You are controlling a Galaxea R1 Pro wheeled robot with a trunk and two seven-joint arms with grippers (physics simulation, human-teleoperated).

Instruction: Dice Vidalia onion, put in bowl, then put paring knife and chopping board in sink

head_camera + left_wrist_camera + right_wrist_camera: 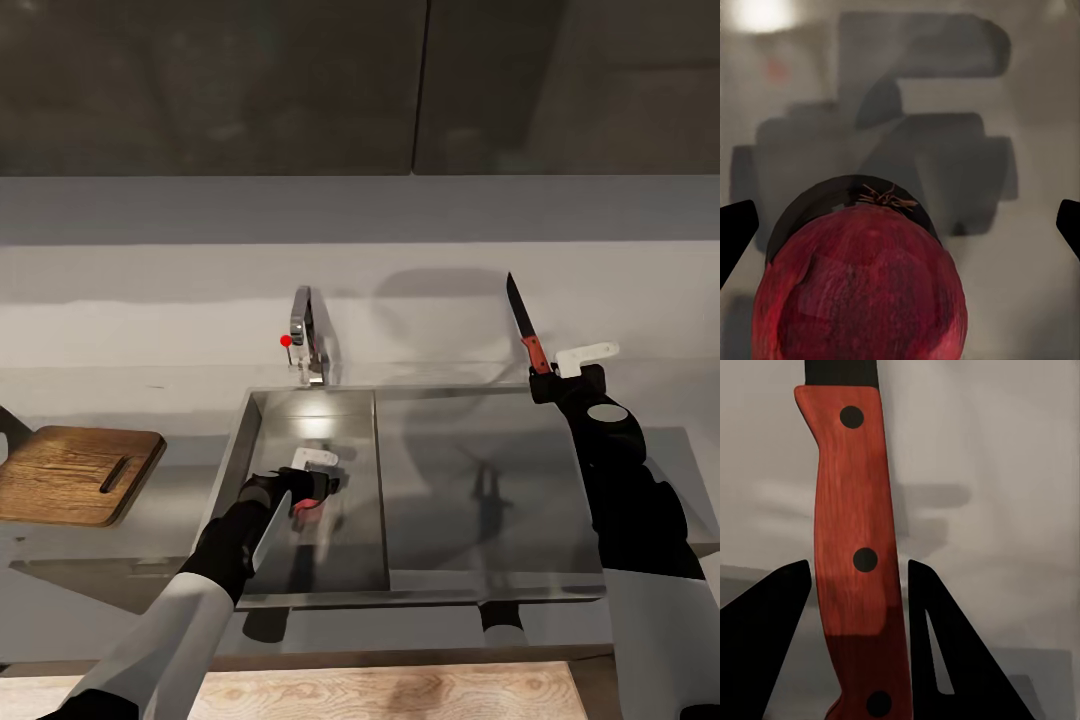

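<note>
steel sink (300,580), faucet (305,345) behind, chopping board (70,475) at left.

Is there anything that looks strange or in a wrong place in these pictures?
Nothing looks damaged or spilled. The right gripper holds the knife upright above the counter, and the left gripper reaches around the onion in the sink.

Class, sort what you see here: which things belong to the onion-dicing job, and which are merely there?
Belongs to the job:
- Vidalia onion, between the open left gripper's fingers
- sink
- paring knife, held by the right gripper
- chopping board
- countertop

Merely there:
- faucet with its red knob
- dark wall cabinets
</note>
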